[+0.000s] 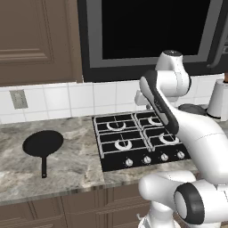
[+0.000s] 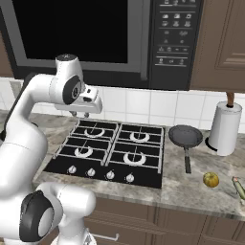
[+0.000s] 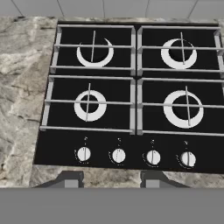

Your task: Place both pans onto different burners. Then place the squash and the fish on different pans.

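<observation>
Both pans off hob: one pan (image 1: 43,143) on bench at left of left base view, handle toward lower frame; other pan (image 2: 185,136) right of hob (image 3: 131,87) in right base view, near paper towel roll (image 2: 224,127). Squash (image 2: 239,187), round and yellow, near right frame edge. Fish beside it, at right frame edge. Gripper (image 3: 111,180) hovers above knobs, partly spread, empty. Risks, as judgement: long handles swinging into roll or knobs; pan landing off-centre on grate; squash rolling off bench edge.

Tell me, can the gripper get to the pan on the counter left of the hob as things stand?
Probably yes. The pan lies alone on the counter with its handle toward the front edge, and nothing stands between it and the gripper, which hangs over the hob holding nothing.
</observation>
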